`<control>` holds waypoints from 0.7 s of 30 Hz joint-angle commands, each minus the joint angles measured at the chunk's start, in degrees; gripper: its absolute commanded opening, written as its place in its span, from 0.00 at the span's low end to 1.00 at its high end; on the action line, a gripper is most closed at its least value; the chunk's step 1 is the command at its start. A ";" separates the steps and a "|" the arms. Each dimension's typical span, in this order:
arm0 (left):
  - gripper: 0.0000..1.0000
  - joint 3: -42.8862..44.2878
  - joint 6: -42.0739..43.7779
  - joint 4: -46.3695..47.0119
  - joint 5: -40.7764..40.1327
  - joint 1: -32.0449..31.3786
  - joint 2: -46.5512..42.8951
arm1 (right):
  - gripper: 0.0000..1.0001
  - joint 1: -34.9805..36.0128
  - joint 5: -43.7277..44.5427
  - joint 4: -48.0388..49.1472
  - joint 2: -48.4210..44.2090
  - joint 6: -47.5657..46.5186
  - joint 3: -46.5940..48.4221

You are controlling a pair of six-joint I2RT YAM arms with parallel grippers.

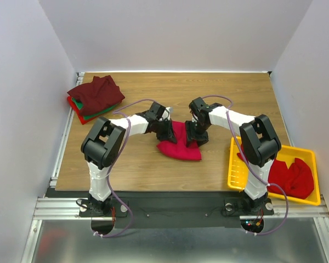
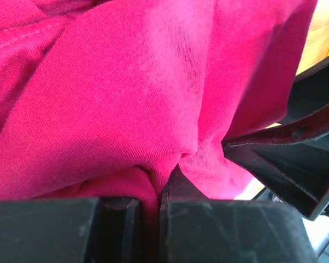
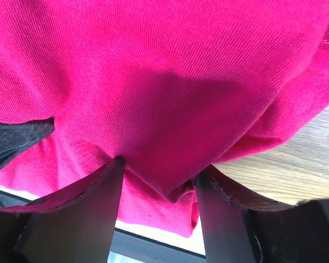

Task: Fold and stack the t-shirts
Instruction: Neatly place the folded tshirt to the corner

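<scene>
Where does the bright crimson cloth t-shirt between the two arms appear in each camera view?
Top external: the bright crimson cloth t-shirt lies mid-table, between both claws.
Left wrist: it fills the frame, cloth pinched in the left claw.
Right wrist: it fills the upper frame, a fold between the right claw fingers.
Shared landmark: the wooden table.

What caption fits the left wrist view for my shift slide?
Left end effector pinching a fold of the crimson t-shirt, with a right end effector finger at the cloth's edge.

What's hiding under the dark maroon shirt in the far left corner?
Under the dark maroon shirt, green cloth and bright red cloth edges peek out. How many shirts lie beneath stays covered.
</scene>
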 commanded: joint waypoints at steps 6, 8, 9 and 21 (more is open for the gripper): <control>0.00 5.93 7.17 -16.05 -15.37 1.23 -1.27 | 0.73 1.24 2.22 -0.26 -2.66 0.45 1.33; 0.00 10.31 9.01 -19.81 -16.86 2.90 -1.71 | 0.76 1.24 4.33 -1.22 -3.18 0.36 2.30; 0.00 12.08 9.71 -21.23 -18.78 3.35 -1.80 | 0.80 1.24 4.95 -2.27 -3.71 0.19 3.26; 0.00 47.05 17.97 -36.09 -25.65 11.42 8.46 | 0.87 0.80 8.03 -5.44 -8.72 -0.16 2.57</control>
